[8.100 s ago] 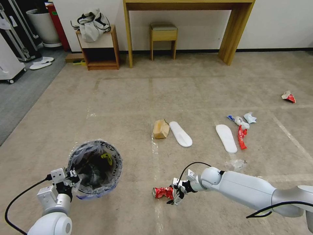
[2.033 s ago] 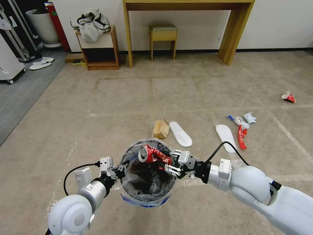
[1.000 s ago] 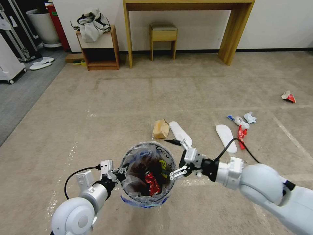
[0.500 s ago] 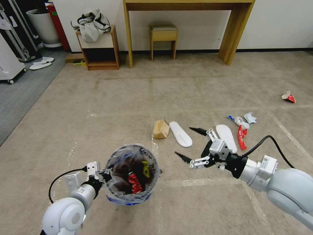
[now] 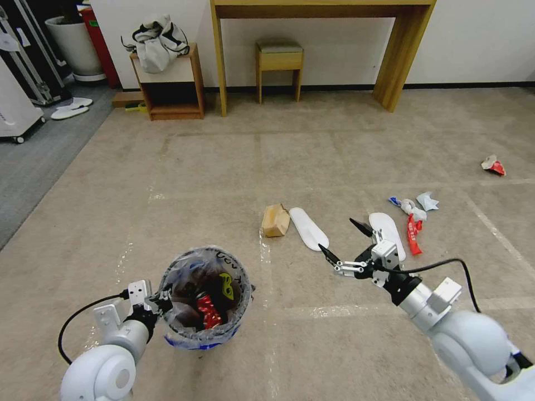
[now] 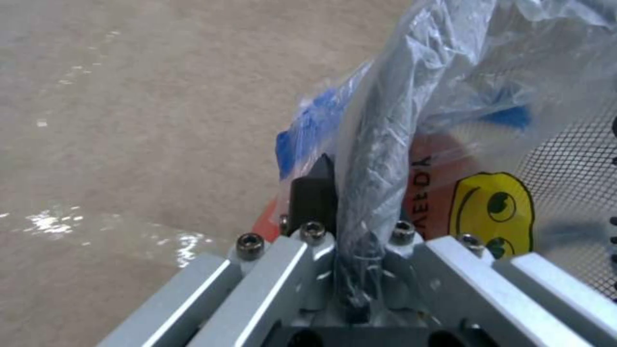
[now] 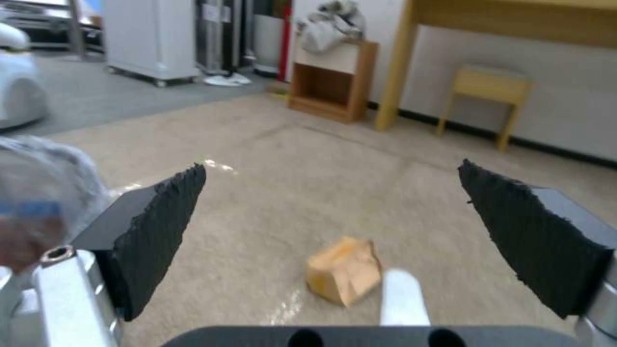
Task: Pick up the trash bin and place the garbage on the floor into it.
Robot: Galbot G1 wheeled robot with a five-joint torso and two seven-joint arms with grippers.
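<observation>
Head view, floor: a beige carpet (image 5: pixel 234 167) marked with pale tape lines is seen across most of the frame; a grey strip runs along the left edge.
Head view, room: a tall wooden table (image 5: pixel 317 11) and a small stool (image 5: pixel 280 58) are set against the white wall at the top; a grey-white jacket (image 5: pixel 156 42) is heaped on a low cabinet at upper left, with a white planter (image 5: pixel 72 42) in the corner.
Head view, trash bin (image 5: pixel 203 298): held at lower left, lined with a clear bag; a crushed red can (image 5: pixel 207 312) is seen inside.
Head view, left gripper (image 5: pixel 159 303): clamped on the bin's rim.
Head view, right gripper (image 5: pixel 343 242): spread wide, held at lower right of centre, between two white slippers (image 5: pixel 309 228).
Head view, litter: a brown paper bag (image 5: pixel 276 220) lies just beside one slipper; a red wrapper (image 5: pixel 413 234) and crumpled papers (image 5: pixel 415 205) lie at right.
Left wrist view: the rim and bag are seen pinched between the fingers (image 6: pixel 313 197).
Right wrist view: black pads (image 7: pixel 161 226) stand far apart, nothing between them; the paper bag (image 7: pixel 344 277) lies on the carpet beyond.
</observation>
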